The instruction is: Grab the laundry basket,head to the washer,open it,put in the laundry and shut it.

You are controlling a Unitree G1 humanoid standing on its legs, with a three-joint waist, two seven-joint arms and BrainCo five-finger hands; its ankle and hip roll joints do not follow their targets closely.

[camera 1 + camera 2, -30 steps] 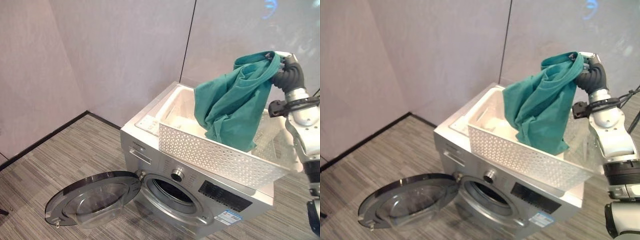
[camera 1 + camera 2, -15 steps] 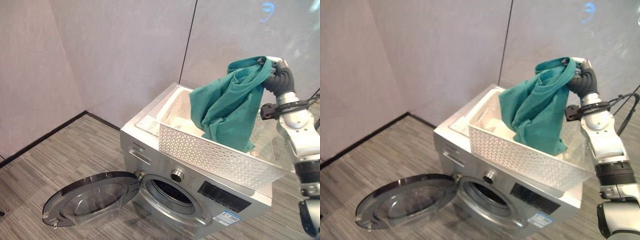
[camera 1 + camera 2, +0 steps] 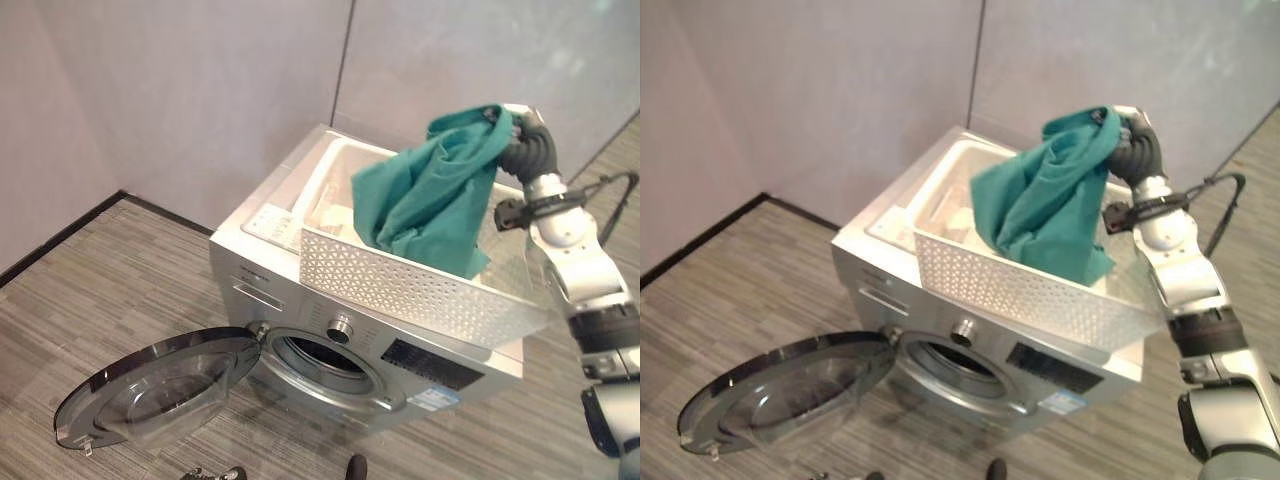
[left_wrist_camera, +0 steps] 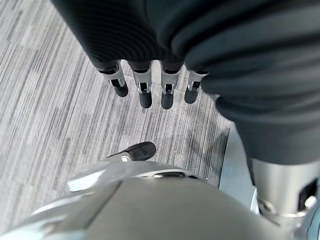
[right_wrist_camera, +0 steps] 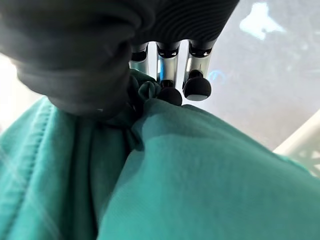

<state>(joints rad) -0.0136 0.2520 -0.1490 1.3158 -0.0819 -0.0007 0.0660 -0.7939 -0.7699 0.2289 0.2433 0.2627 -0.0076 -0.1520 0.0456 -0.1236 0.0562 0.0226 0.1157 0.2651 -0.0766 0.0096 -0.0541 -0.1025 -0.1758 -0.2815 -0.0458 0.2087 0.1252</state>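
Grey panelled walls (image 3: pixel 200 90) stood behind the scene, and striped grey flooring (image 3: pixel 110 290) ran beneath it. On that floor sat a silver washer (image 3: pixel 300 330), its round door (image 3: pixel 150 385) swung wide open and lying low out to the robot's left, leaving the drum opening (image 3: pixel 318 362) exposed. On top of the washer rested a white perforated laundry basket (image 3: pixel 400 290), reaching past the washer's right edge. Above the basket hung a teal garment (image 3: pixel 430 195), its lower folds drooping down inside the basket. The right hand (image 3: pixel 527 135) was raised over the basket's far right side, with its fingers (image 5: pixel 170 92) curled into the bunched top of the garment, gripping it. The left hand (image 4: pixel 150 85) hung over the floor with fingers straight and relaxed, holding nothing.
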